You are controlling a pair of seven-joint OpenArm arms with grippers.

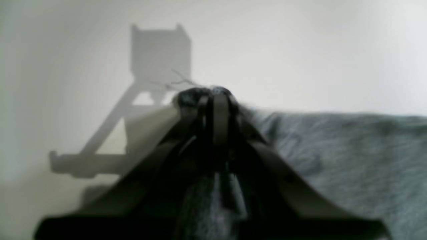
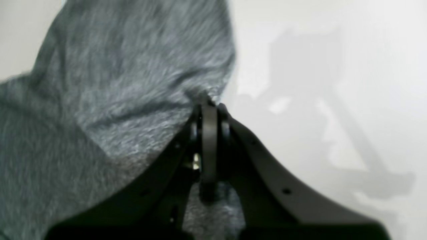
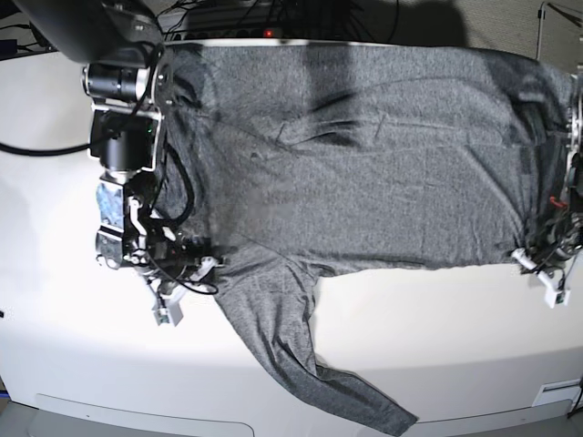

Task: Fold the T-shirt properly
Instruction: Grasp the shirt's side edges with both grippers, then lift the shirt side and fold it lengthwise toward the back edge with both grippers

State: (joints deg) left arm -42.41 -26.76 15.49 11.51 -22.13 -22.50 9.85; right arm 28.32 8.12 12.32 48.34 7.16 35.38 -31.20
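Large heather-grey long-sleeved knit T-shirt (image 3: 364, 173) lies spread flat across the far half of the white tabletop (image 3: 437, 346), its body stretched wide from one side of the base view to the other; one long sleeve (image 3: 291, 350) trails off the lower hem edge and runs diagonally toward the near table edge, cuff end close to that edge; fabric plain, no print, a few shallow wrinkles near the upper middle.

Right gripper (image 2: 209, 106), black two-finger claw, sits at the left side of the base view at the shirt's lower corner (image 3: 187, 250); right wrist view shows the jaws pressed together with the edge of grey cloth pinched at the tips, fabric bunching up and away to the left; bare white table and the arm's shadow to the right of the claw.

Left gripper (image 1: 213, 95), same black claw, sits at the right edge of the base view at the opposite lower corner (image 3: 537, 259); left wrist view shows the jaws closed narrow with a dark bunch of grey knit clamped between the tips, loose threads sticking out, rest of the shirt lying flat to the right; white table and gripper shadow to the left.

Both wrist views blurred; both arms low over the table, well apart, one at each end of the shirt's near edge.
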